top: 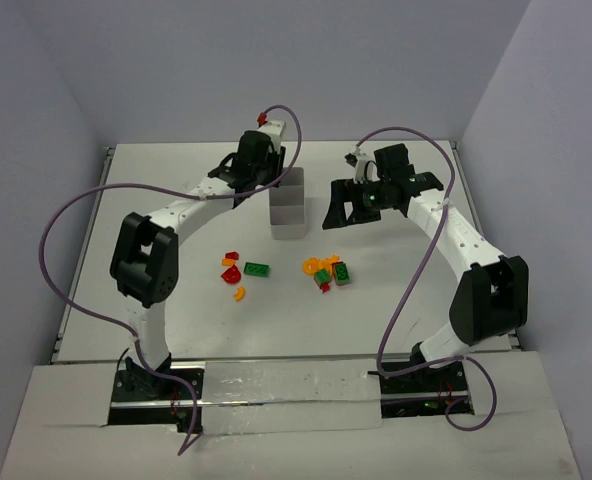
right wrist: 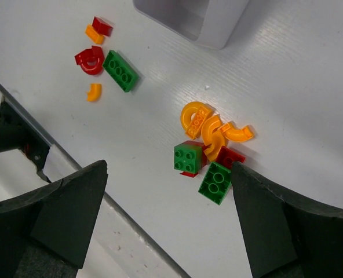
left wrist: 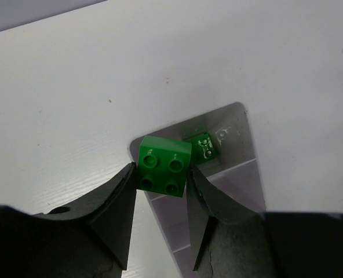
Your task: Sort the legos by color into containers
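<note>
My left gripper [left wrist: 161,174] is shut on a green 2x2 brick [left wrist: 163,163] and holds it above the far end of the white tray [left wrist: 241,174]. Another green brick [left wrist: 203,146] lies in the tray's far compartment. In the top view the left gripper [top: 259,172] is at the tray's far end. My right gripper [top: 344,208] is open and empty, above the table right of the tray. In the right wrist view it [right wrist: 168,168] hangs over a cluster of green, red and orange legos [right wrist: 209,147]. A second cluster [right wrist: 105,61] lies to the left.
The two lego clusters lie in front of the tray in the top view, one on the left [top: 238,272] and one on the right [top: 328,270]. The table's near edge [right wrist: 119,214] shows in the right wrist view. Purple cables loop over both arms.
</note>
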You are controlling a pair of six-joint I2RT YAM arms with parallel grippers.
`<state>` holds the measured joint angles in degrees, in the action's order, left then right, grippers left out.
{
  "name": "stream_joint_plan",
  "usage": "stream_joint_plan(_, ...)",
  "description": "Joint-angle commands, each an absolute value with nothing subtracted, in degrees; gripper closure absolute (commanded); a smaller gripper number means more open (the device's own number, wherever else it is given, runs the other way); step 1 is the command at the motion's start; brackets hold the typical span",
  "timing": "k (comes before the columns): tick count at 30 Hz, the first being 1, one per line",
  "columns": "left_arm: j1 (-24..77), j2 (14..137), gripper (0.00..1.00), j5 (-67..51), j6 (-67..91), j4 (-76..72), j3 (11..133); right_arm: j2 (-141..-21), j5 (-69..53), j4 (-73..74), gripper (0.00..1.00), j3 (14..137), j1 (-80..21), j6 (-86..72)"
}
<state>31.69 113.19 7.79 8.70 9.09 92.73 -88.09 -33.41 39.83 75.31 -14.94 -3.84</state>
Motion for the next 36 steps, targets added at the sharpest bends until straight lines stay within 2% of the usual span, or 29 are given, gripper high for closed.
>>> stream_joint_plan(1,32.8,113.8,0.87,8.6,10.1,6.2,95.2,-87.1,-33.2,38.2,0.06,75.7,-14.3,-3.9)
stream_joint_plan(4,33.4,113.9,0.75,8.5,9.9,6.0,94.8,-87.4,-33.3,38.1,0.05,75.8,-14.2,-3.9)
stream_joint_plan(5,33.4,114.0,0.69,8.6,9.9,5.9,94.7,-87.4,-33.2,38.1,0.05,75.8,-14.2,-3.8)
stream_joint_plan(6,33.8,113.9,0.57,8.8,9.6,5.8,94.5,-87.3,-32.9,38.0,0.05,75.8,-14.2,-3.8)
stream_joint_plan(7,34.0,113.9,0.51,8.9,9.4,5.6,94.4,-87.1,-32.5,37.9,0.04,75.8,-14.2,-3.8)
stream_joint_plan(12,34.1,113.9,0.32,9.0,8.8,5.6,95.2,-86.5,-31.0,37.3,0.03,75.4,-14.3,-3.6)
stream_joint_plan(18,34.0,112.2,0.29,8.5,8.3,7.6,97.2,-86.0,-30.1,37.1,0.03,75.4,-14.3,-2.7)
stream_joint_plan(20,32.0,106.6,0.28,3.0,9.5,9.3,96.0,-85.3,-30.0,36.3,0.03,75.3,-15.1,-1.0)
stream_joint_plan(22,29.0,100.4,0.23,-4.4,10.5,10.8,93.8,-85.5,-28.2,36.0,0.03,75.9,-17.4,1.6)
stream_joint_plan(26,19.0,87.2,0.17,-19.0,10.2,12.7,86.6,-87.7,-23.6,36.0,0.04,79.3,-26.0,5.6)
stream_joint_plan(29,11.8,80.7,0.16,-29.8,7.2,18.9,83.4,-90.7,-20.9,36.4,0.05,83.7,-33.6,8.2)
stream_joint_plan(36,1.4,68.4,0.16,-38.7,1.9,26.2,72.9,-107.2,-11.5,42.0,0.09,97.6,-49.8,15.7)
